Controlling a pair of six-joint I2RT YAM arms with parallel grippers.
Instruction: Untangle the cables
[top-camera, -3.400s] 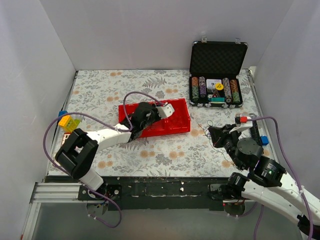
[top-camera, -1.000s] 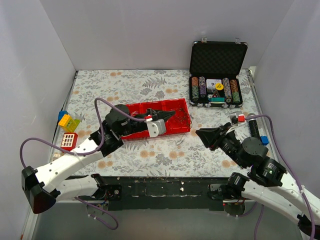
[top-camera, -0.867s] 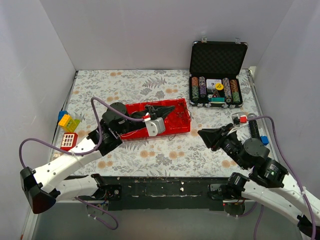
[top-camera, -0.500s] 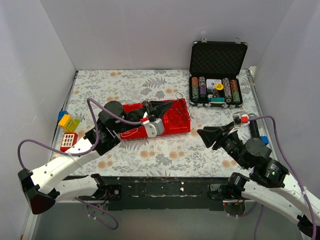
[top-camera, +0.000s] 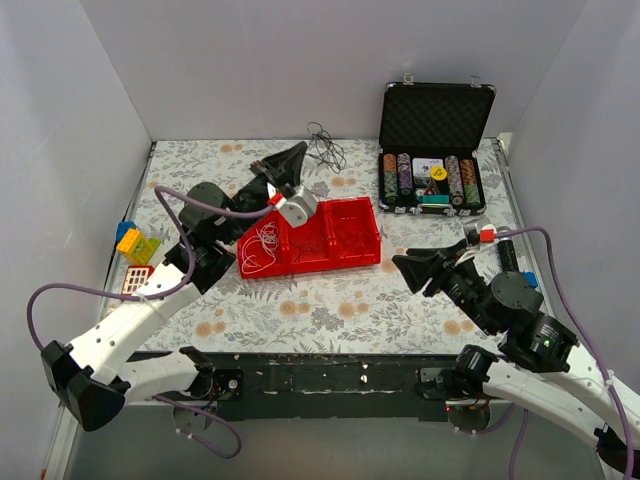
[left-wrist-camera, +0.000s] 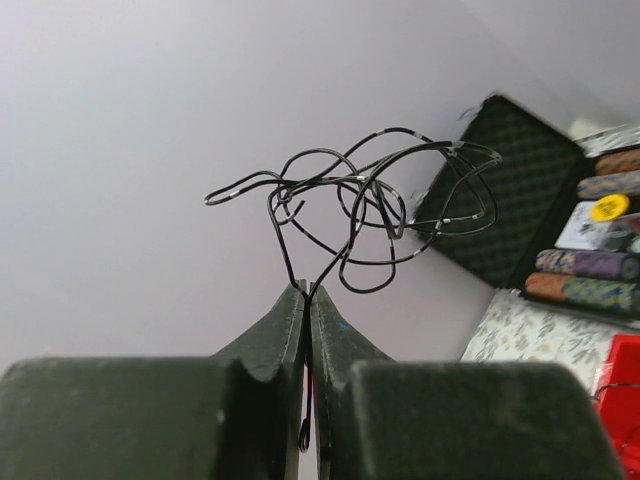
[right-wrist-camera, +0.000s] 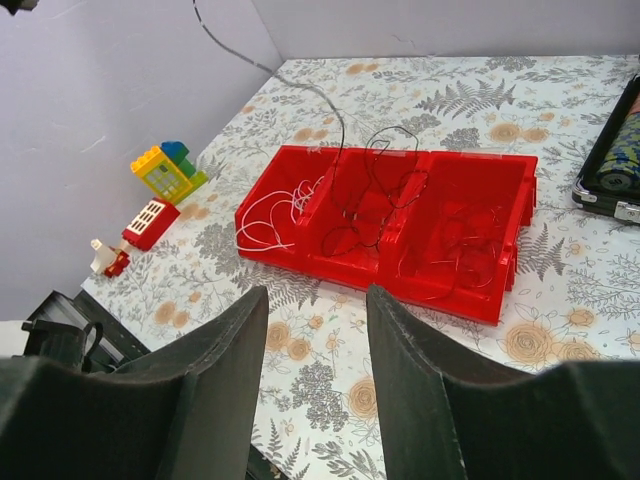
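Observation:
My left gripper (top-camera: 298, 152) is lifted high above the back of the table. In the left wrist view it (left-wrist-camera: 305, 291) is shut on a black cable (left-wrist-camera: 362, 198), whose tangled loops stick out past the fingertips. One strand of this cable (right-wrist-camera: 300, 88) trails down into the middle compartment of the red tray (top-camera: 362, 258). White cables (right-wrist-camera: 268, 215) lie in the tray's left compartment, black cables (right-wrist-camera: 365, 205) in the middle one and red cables (right-wrist-camera: 470, 238) in the right one. My right gripper (right-wrist-camera: 315, 298) is open and holds nothing. It hovers over the table in front of the tray's right end (top-camera: 405, 266).
An open black case of poker chips (top-camera: 435, 150) stands at the back right. Toy blocks (top-camera: 138, 245) and a small red block (top-camera: 138, 282) sit at the left edge. A small red and white piece (top-camera: 481, 236) lies near the left arm.
My left gripper has risen from the tray toward the back wall, pulling the black cable up with it. The right gripper's jaws have spread wider and it has barely moved.

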